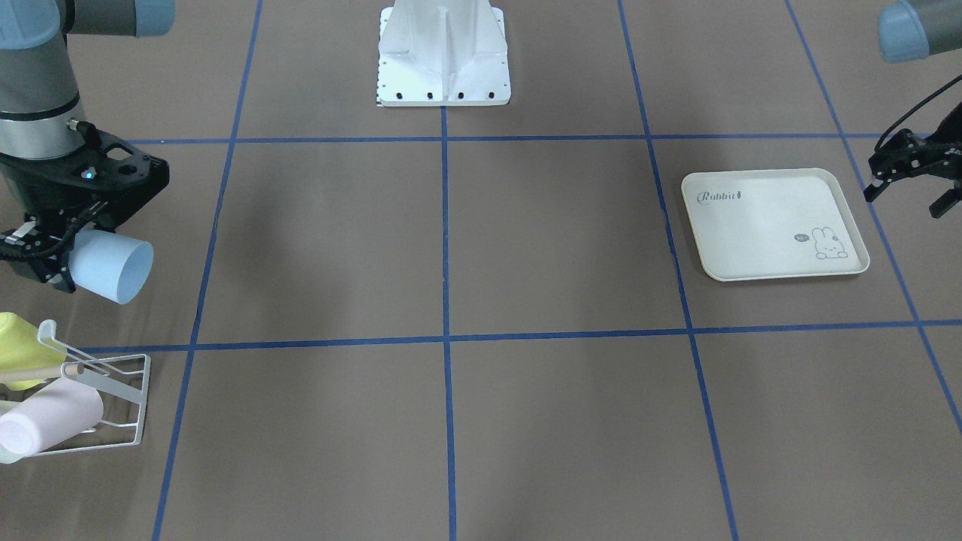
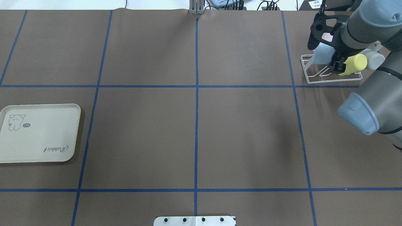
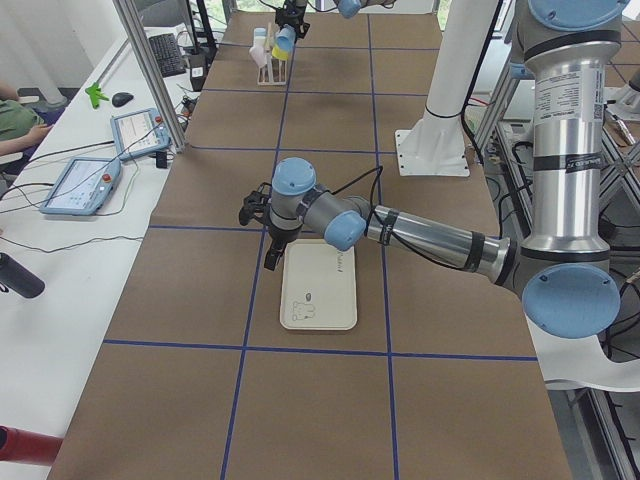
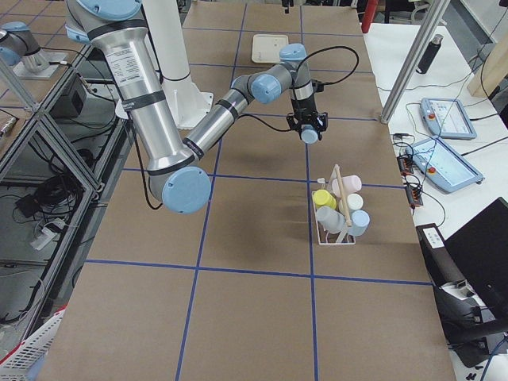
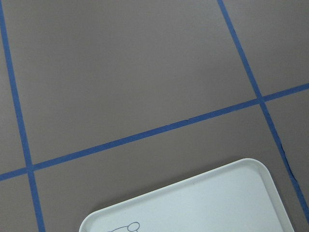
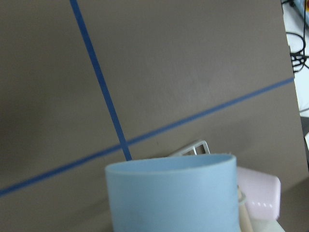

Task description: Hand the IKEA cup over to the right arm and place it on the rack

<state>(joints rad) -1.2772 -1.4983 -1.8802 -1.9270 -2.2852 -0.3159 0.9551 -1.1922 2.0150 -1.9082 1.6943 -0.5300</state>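
Note:
My right gripper (image 1: 62, 259) is shut on a light-blue cup (image 1: 113, 264) and holds it on its side in the air, mouth toward the table's middle. It hangs beside the white wire rack (image 1: 113, 409), apart from it. The overhead view shows the same gripper (image 2: 334, 61), cup (image 2: 320, 53) and rack (image 2: 309, 70). The right wrist view shows the cup (image 6: 174, 193) close up, with a rack wire (image 6: 193, 147) behind it. My left gripper (image 1: 909, 191) is open and empty, just off the cream tray's edge; its fingers are out of the left wrist view.
The rack holds a yellow cup (image 1: 19, 346), a pink cup (image 1: 49, 424) and others (image 4: 337, 210). A cream rabbit tray (image 1: 759, 225) lies on the left arm's side, with its corner (image 5: 203, 203) in the left wrist view. The white robot base (image 1: 443, 52) stands at the table's middle edge.

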